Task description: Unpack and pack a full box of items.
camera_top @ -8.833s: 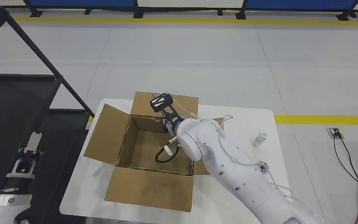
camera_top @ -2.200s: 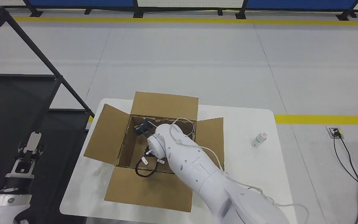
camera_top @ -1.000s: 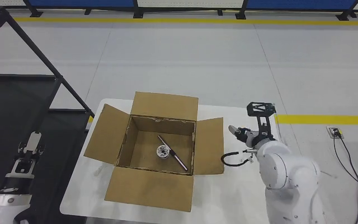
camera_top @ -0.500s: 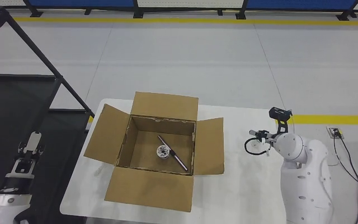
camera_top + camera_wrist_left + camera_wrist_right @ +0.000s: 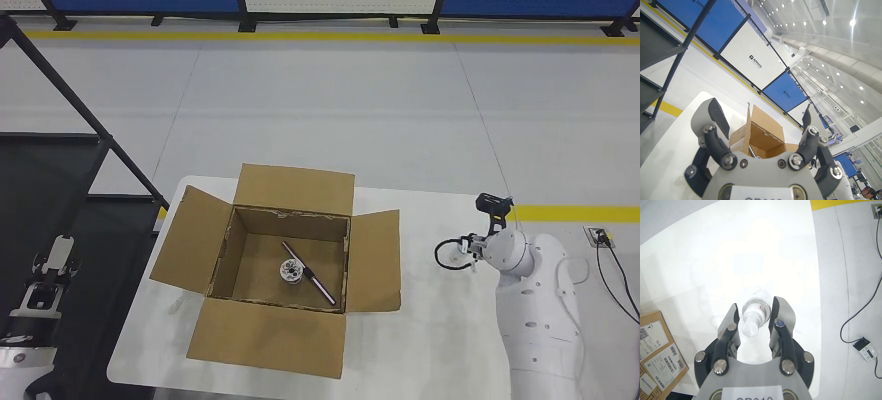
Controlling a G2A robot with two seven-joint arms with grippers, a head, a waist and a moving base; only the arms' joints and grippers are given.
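Note:
The open cardboard box (image 5: 285,188) stands mid-table, its flaps spread; it also appears in the left wrist view (image 5: 764,125) and, as a labelled flap (image 5: 657,336), in the right wrist view. Inside lie a small round part (image 5: 290,268) and a dark rod (image 5: 310,273). A small clear spray bottle (image 5: 758,302) stands upright near the table's right edge. My right gripper (image 5: 755,313) is open, one finger on each side of the bottle's top, a gap showing on one side. From above it sits at the right (image 5: 463,250). My left gripper (image 5: 761,117) is open and holds nothing, left of the table (image 5: 52,262).
The white table (image 5: 440,330) has bare room between the box and the bottle. Its right edge is close beside the bottle. A black shelf frame (image 5: 80,120) stands at the left. A floor cable and small device (image 5: 865,349) lie beyond the table.
The right arm left the box, swung right across the table and now has its open fingers on either side of the bottle. The left arm has stayed put.

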